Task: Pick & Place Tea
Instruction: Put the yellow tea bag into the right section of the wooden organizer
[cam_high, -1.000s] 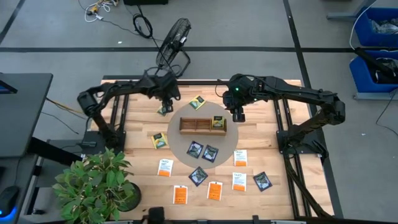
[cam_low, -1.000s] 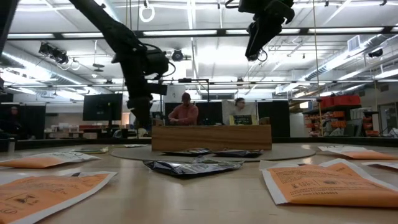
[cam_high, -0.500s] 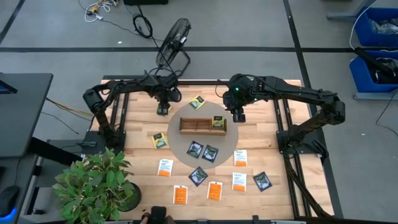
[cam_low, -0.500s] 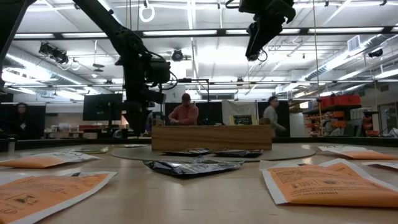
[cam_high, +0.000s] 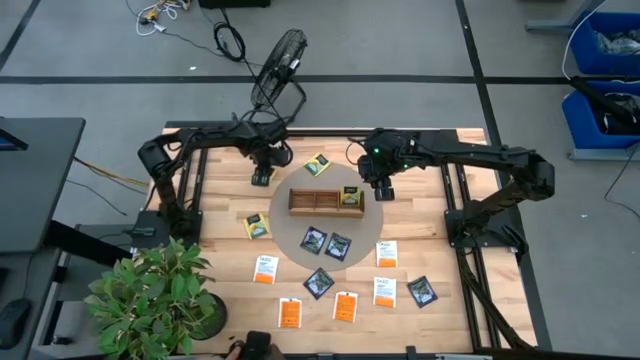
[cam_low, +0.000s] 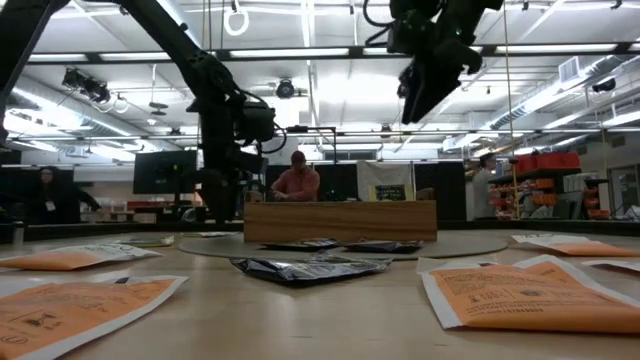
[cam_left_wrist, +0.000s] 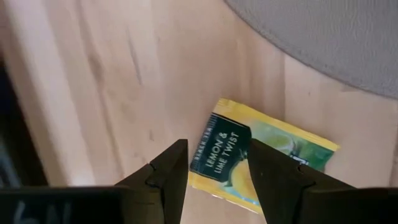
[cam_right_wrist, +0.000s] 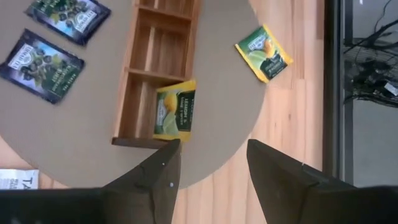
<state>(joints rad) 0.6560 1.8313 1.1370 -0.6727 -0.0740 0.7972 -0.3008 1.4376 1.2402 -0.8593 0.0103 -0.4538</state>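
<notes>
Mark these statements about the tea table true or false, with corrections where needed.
1. The left gripper hangs open over a yellow-green packet. True.
2. The wooden tray holds three packets. False: only one yellow packet sits in it, in an end compartment.
3. The right gripper grips a packet. False: its fingers are open and hold nothing.
4. Two dark packets lie on the grey round mat. True.

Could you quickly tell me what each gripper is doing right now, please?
Left gripper: open, fingers either side of a yellow-green tea packet, not holding it.
Right gripper: open, empty, above the wooden tray.
</notes>
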